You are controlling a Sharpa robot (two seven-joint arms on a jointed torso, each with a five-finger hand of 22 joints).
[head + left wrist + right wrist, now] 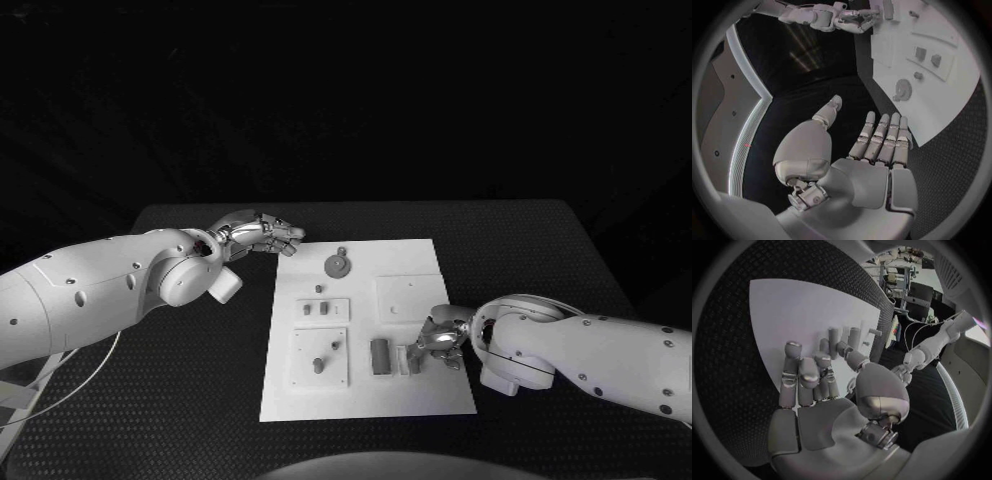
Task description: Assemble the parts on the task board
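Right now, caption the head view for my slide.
Right hand reaches the grey parts on the task board; left hand hovers open off its far corner.

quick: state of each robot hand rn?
Left robot hand: open, holding nothing, beside the task board.
Right robot hand: over the grey parts; grip cannot be told.

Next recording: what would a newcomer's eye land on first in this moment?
The white task board stands out in the middle of the black table, with small grey parts scattered on it. The right hand is down at the board's right edge among the parts near the robot, fingers curled around them; whether it grips one is unclear. The left hand hovers open off the board's far left corner.
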